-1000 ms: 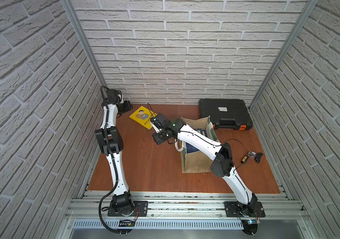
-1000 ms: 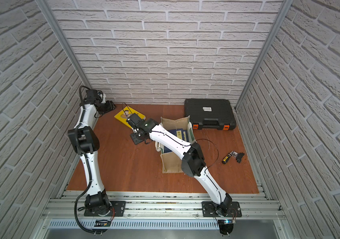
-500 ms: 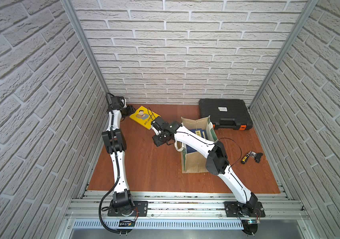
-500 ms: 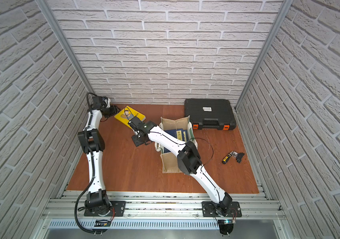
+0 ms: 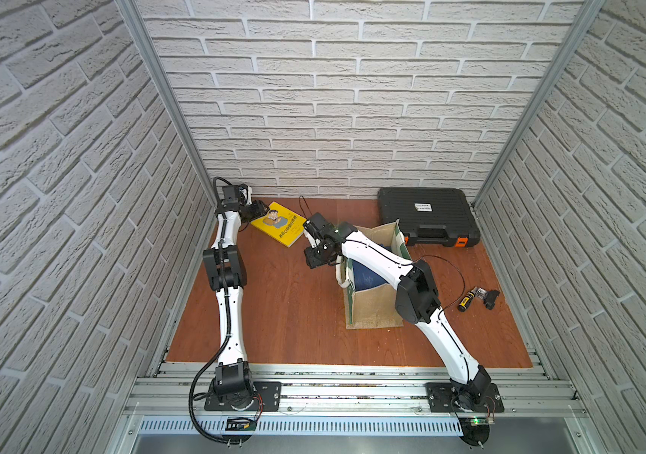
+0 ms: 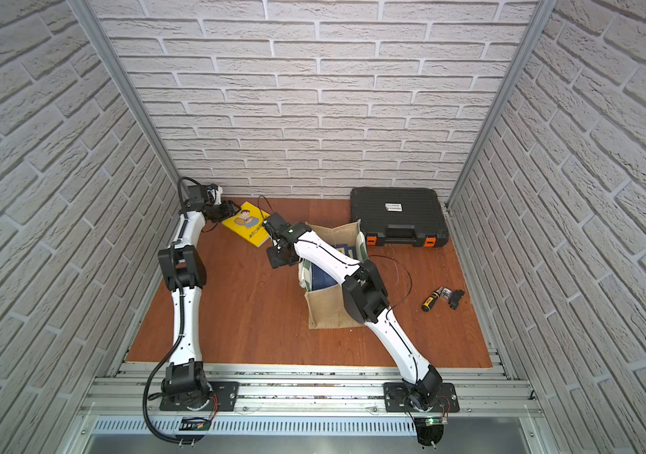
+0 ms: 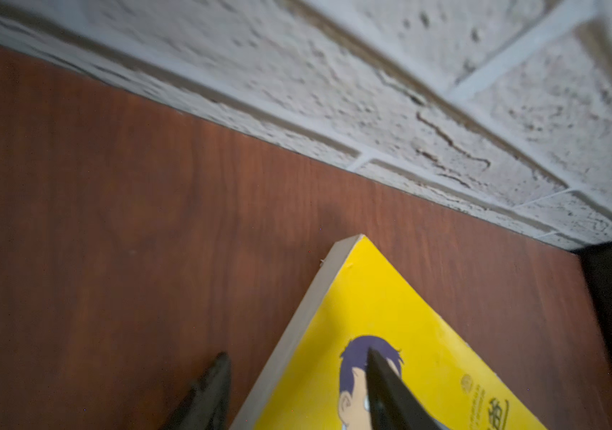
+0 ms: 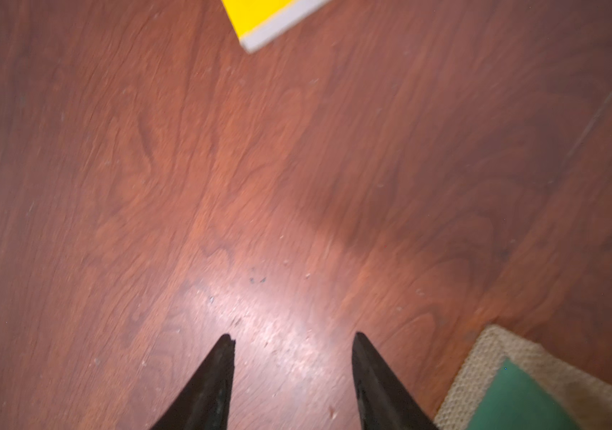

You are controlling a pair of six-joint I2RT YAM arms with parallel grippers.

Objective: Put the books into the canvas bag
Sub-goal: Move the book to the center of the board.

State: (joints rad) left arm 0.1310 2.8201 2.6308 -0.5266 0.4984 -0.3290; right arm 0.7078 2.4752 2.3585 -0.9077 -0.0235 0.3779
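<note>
The left claw [image 7: 296, 353] sits at the table's [image 5: 286, 306] back left corner. It is spread astride the yellow book's [image 5: 279, 224] page edge, with one finger over the cover and one on the wood beside it, and neither visibly presses. Because the book lies flat, I judge this stance a set-up for nipping its thin edge. The book is the only one outside the bag [image 5: 372, 310], and lies near it.

The right claw [image 8: 293, 337] hangs spread and empty over bare wood between the book and the bag, probably placed to help with either. Its arm crosses the bag's mouth.

The bag stands upright and open with navy books [image 5: 366, 277] inside; I cannot tell how many. Behind it the black case [image 5: 425, 216] lies shut, contents hidden.
</note>
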